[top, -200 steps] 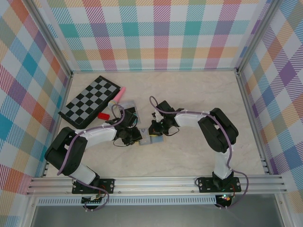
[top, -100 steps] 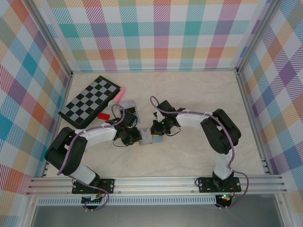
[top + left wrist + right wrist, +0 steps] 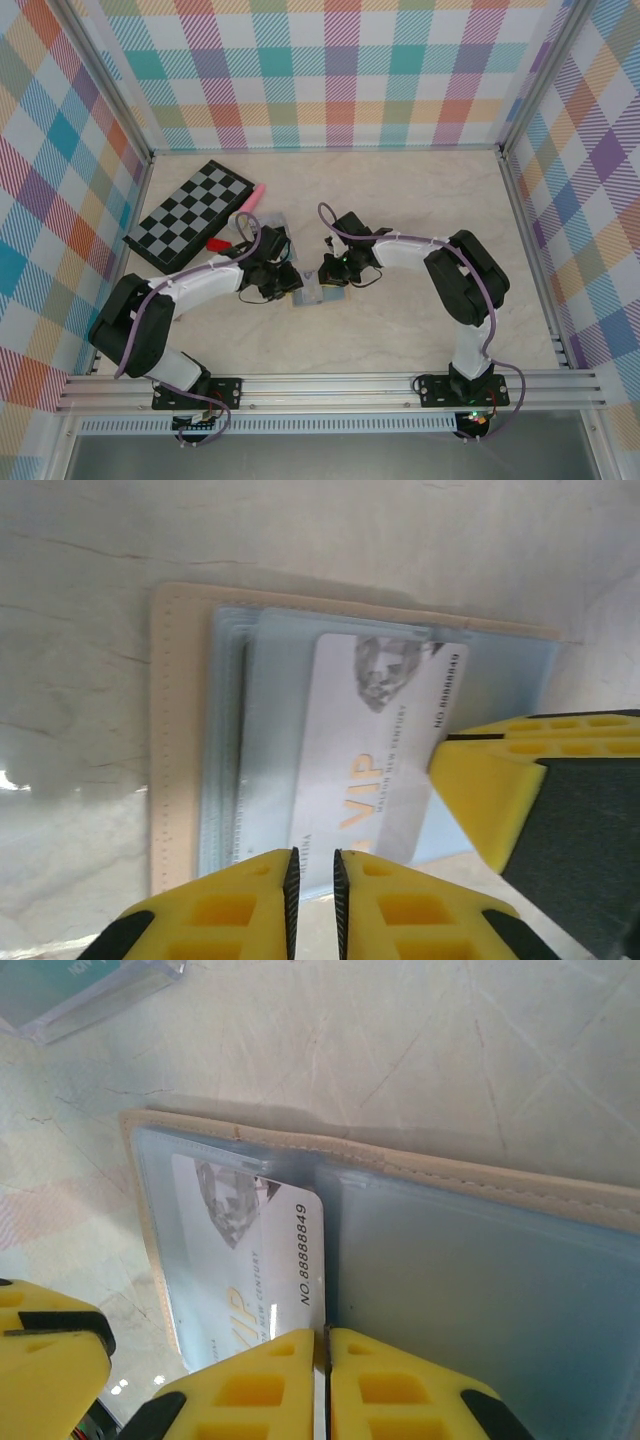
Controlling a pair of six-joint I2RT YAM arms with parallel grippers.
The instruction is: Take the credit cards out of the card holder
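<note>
Hiding the VIP card's (image 3: pixel 370 760) lower edge, left jaws stand barely parted, right jaws shut; hold unclear.

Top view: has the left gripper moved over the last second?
Yes. The left gripper has shifted slightly up-frame and to the right, farther from the checkerboard, which has stayed put.

Three cameras on one card holder (image 3: pixel 318 293)
The top external view looks steeply down from high over the near side (whole table (image 3: pixel 430 210) in frame); the two wrist views sit very close above the card holder, facing down from opposite sides, and share its light-blue panels and the card (image 3: pixel 370 750) inside.
</note>
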